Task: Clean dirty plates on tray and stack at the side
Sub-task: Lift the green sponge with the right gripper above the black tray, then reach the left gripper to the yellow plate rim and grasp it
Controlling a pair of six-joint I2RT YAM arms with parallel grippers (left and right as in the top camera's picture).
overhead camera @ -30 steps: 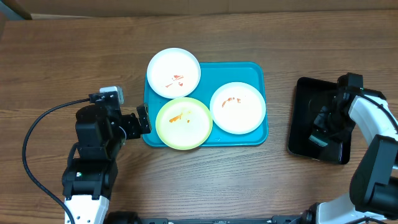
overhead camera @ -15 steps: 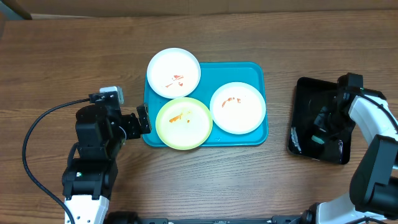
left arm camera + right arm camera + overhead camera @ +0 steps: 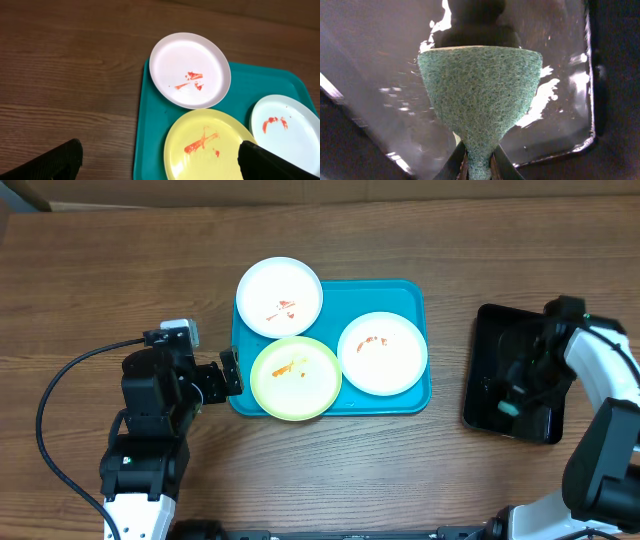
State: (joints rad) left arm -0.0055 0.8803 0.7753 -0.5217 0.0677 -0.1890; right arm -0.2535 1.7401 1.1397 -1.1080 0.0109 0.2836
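While under tray (image 3: 403,295), brown wooden tabletop (image 3: 100,260)

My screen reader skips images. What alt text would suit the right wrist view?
A green scouring sponge, pinched at its lower end by the right gripper, fans out wide above it. Behind lies a glossy black tray with bright reflections.

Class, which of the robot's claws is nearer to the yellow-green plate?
Left. The left claw sits just left of the yellow-green plate; the right claw is far right, over the black tray, gripping a green sponge.
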